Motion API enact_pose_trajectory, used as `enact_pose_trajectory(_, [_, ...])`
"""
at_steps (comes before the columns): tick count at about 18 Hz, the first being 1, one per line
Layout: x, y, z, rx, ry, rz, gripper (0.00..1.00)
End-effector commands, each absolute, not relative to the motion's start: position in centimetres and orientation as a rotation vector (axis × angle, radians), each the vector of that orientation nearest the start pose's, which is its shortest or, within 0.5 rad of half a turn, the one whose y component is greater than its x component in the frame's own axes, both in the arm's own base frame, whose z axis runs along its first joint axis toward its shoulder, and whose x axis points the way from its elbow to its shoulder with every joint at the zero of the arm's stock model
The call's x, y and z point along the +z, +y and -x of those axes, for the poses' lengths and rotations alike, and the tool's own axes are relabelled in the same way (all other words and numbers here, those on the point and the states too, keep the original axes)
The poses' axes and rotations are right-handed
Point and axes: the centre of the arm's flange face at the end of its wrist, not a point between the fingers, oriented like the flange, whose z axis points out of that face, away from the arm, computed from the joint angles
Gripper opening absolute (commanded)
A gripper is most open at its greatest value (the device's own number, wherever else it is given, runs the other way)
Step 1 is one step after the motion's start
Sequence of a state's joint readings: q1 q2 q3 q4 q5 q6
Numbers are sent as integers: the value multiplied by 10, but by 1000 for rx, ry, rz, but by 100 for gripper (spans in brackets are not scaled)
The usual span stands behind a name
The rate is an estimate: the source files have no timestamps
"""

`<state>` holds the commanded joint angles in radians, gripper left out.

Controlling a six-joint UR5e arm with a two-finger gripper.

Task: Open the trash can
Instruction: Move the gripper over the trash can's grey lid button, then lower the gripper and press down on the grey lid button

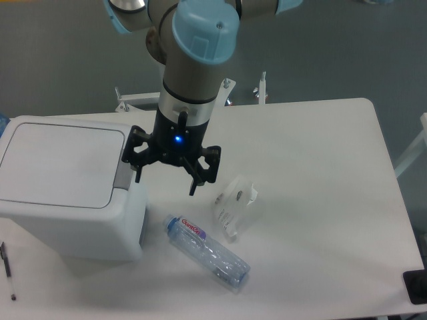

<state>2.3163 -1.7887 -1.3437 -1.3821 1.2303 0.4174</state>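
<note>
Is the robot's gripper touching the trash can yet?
Cannot tell. In the camera view the open gripper overlaps the trash can's right edge by the grey push tab, but from this angle a height gap can't be ruled out.

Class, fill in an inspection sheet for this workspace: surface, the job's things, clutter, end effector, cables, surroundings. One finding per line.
Surface: white table, rounded corners.
Job's things: trash can at the left, lid shut flat, grey push tab partly hidden.
Clutter: water bottle lying down; clear plastic packet beside it; pen at the left edge; dark object at the right edge.
End effector: end effector open, holding nothing, above the tab.
Cables: nothing seen.
Surroundings: grey floor, white frame behind the table.
</note>
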Motion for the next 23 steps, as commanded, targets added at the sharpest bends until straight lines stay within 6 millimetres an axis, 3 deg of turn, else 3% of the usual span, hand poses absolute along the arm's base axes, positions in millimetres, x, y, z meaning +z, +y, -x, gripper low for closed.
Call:
enact_pose_trajectory(7, [499, 553, 266, -343, -432, 2752, 100])
enact_pose_trajectory(23, [490, 555, 275, -326, -429, 2757, 100])
